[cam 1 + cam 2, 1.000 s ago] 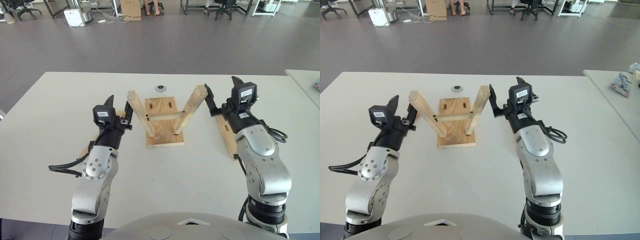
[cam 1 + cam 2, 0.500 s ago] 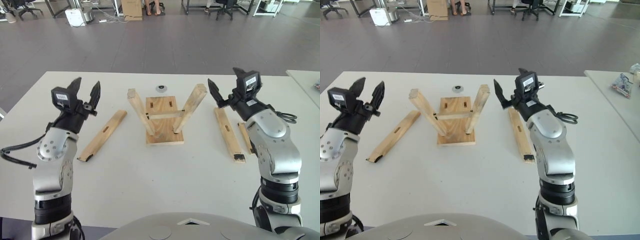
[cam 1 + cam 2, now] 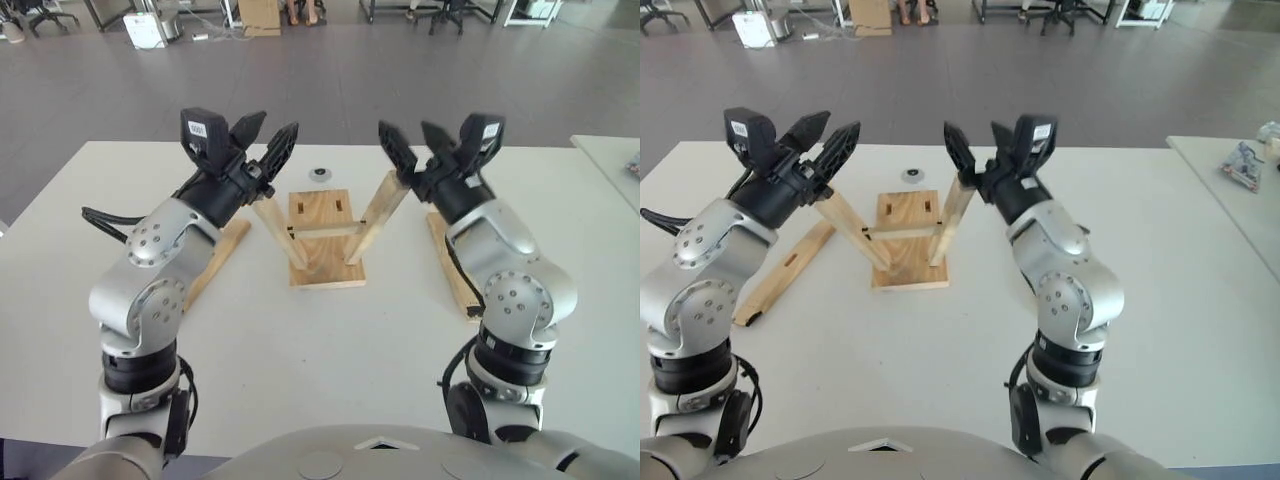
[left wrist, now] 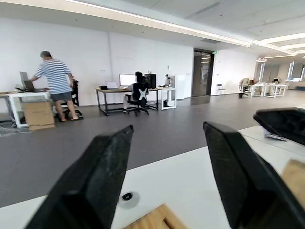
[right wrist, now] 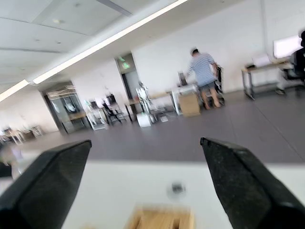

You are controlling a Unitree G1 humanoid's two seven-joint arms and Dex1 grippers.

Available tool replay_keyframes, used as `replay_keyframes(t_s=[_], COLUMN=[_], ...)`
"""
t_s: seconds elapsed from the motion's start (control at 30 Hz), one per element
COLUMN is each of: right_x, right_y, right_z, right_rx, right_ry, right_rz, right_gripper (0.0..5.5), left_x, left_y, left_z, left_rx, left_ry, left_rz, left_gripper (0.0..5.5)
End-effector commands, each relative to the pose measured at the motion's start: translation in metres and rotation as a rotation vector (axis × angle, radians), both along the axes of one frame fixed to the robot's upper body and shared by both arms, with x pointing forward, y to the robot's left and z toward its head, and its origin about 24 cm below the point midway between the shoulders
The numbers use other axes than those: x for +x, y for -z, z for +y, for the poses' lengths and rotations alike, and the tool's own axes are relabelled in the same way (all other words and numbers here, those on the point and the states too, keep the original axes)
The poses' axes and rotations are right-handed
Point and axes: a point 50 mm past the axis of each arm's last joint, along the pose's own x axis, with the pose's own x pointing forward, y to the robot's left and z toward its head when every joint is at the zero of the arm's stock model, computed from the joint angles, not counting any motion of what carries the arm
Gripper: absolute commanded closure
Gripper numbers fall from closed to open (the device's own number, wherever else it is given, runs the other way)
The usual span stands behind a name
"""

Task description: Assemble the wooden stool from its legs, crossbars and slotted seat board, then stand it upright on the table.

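The slotted seat board (image 3: 326, 262) lies flat mid-table. Two legs stand in it, splayed apart: one leaning left (image 3: 280, 232), one leaning right (image 3: 372, 225), joined by a thin crossbar (image 3: 326, 232). My left gripper (image 3: 278, 125) hovers open just above the left leg's top end. My right gripper (image 3: 404, 128) is open above the right leg's top end. Neither holds anything. A loose leg (image 3: 785, 265) lies on the table to the left, partly behind my left arm. Another loose piece (image 3: 452, 272) lies to the right, mostly behind my right arm.
A small dark round part (image 3: 320, 175) sits on the table just beyond the seat board. The white table (image 3: 330, 350) has bare room in front of the board. A second table edge (image 3: 1240, 190) with a small packet lies at the far right.
Both arms have lifted from the outer sides and swung inward, and the open grippers now hover over the tops of the two standing legs. The wooden parts have not moved.
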Motion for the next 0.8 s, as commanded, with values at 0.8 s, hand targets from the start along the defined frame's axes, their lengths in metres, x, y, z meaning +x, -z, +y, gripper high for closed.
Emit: replay_keyframes(t_s=[0.8], right_x=[-0.006], right_y=[0.001], right_z=[-0.009], right_rx=[-0.196], right_ry=[0.082], right_rz=[0.118], right_gripper=[1.19], left_x=[0.04], left_y=[-0.053], left_z=[0.064], left_rx=[-0.264], left_ry=[-0.22], left_rz=[-0.047], left_gripper=[2.75])
